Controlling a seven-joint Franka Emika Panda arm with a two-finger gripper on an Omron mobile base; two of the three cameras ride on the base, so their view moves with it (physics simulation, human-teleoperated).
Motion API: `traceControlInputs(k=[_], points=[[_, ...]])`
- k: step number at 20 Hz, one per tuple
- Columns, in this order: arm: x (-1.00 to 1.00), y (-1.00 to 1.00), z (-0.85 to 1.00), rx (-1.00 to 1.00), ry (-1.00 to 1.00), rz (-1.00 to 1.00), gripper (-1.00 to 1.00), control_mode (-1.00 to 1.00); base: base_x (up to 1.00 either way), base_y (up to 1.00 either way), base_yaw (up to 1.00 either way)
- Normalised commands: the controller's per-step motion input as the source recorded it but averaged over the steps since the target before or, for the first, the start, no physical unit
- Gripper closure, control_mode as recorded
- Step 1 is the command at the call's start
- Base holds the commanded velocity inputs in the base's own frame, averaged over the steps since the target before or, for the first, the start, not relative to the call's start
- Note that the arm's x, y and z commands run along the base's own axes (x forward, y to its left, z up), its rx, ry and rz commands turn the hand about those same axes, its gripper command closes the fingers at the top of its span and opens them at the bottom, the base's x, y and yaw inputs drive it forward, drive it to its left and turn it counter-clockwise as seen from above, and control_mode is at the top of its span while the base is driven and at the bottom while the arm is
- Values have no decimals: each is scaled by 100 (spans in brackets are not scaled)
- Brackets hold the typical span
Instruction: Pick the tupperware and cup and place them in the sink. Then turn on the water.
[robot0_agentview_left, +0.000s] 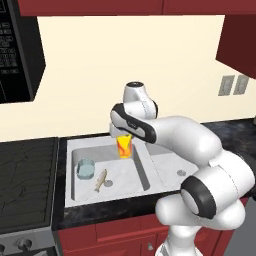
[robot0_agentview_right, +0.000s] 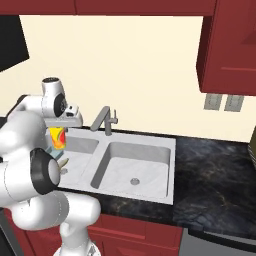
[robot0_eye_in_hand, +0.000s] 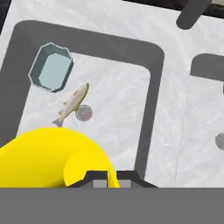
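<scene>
In the left base view, the tupperware (robot0_agentview_left: 85, 169) was already seen lying on the floor of the left basin of the sink (robot0_agentview_left: 165, 180), at its left side, with a small fish (robot0_agentview_left: 101, 180) just to its right. The cup (robot0_agentview_left: 124, 146) was held above the far right part of that basin, gripped from above by the tool (robot0_agentview_left: 123, 134), whose jaws were closed narrowly on it. So the first item was judged done, the cup was not yet set down, and no water was seen.

In the right base view, the faucet (robot0_agentview_right: 102, 120) was shown plainly at the far rim between the basins, with its spout dry; this was hidden by the arm in the left base view. The cup (robot0_agentview_right: 58, 138) was seen hanging under the tool (robot0_agentview_right: 59, 128), and the right basin was shown in full.

In the hand view, the cup (robot0_eye_in_hand: 52, 159) was seen from above, directly over the left basin, near the tupperware (robot0_eye_in_hand: 51, 67), the fish (robot0_eye_in_hand: 72, 105) and a drain (robot0_eye_in_hand: 83, 113).
</scene>
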Motion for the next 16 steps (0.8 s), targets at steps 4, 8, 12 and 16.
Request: traceControlInputs(k=[4,8,12,16], points=[[0,0,-25,0,-5,-4,100,-100,0,0,0],[0,1,-22,0,-5,-3,100,-100,0,0,0],[0,2,-22,0,-6,-2,100,-100,0,0,0],[1,2,-20,1,-5,-2,100,-100,0,0,0]])
